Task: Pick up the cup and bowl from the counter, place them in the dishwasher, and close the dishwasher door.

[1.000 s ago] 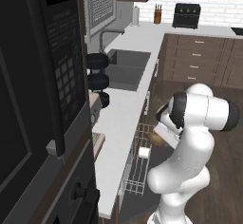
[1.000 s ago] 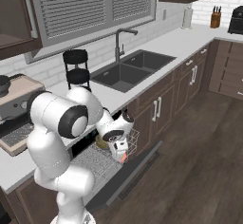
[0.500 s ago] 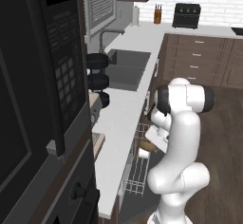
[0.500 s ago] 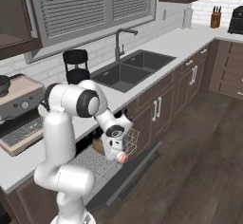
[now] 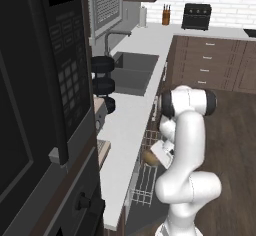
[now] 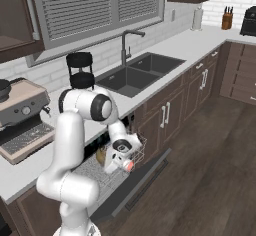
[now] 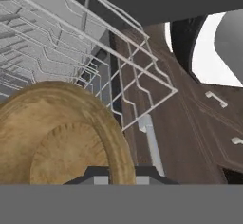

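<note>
My gripper (image 7: 121, 173) is shut on the rim of the tan wooden bowl (image 7: 61, 137), which looms large at the lower left of the hand view. The bowl (image 6: 101, 155) hangs tilted at the dishwasher's white wire rack (image 6: 90, 172), pulled out below the counter (image 6: 175, 50). In the left base view the gripper (image 5: 156, 154) holds the bowl (image 5: 149, 158) over the rack (image 5: 145, 185). A white cup with a red end (image 6: 127, 165) lies in the rack beside the hand. The dark dishwasher door (image 6: 145, 180) lies folded down, open.
A sunken sink (image 6: 132, 72) with a faucet (image 6: 125, 42) is set in the counter. Black round stacked things (image 6: 80, 70) stand left of it, and a coffee machine (image 6: 22, 115) farther left. Brown cabinet fronts (image 6: 165, 117) border the dishwasher. A black oven (image 5: 45, 105) is close on the left.
The arm's elbow has swung in toward the counter. The hand stayed at the rack with the bowl in its grip, shifting lower and in toward the counter.
</note>
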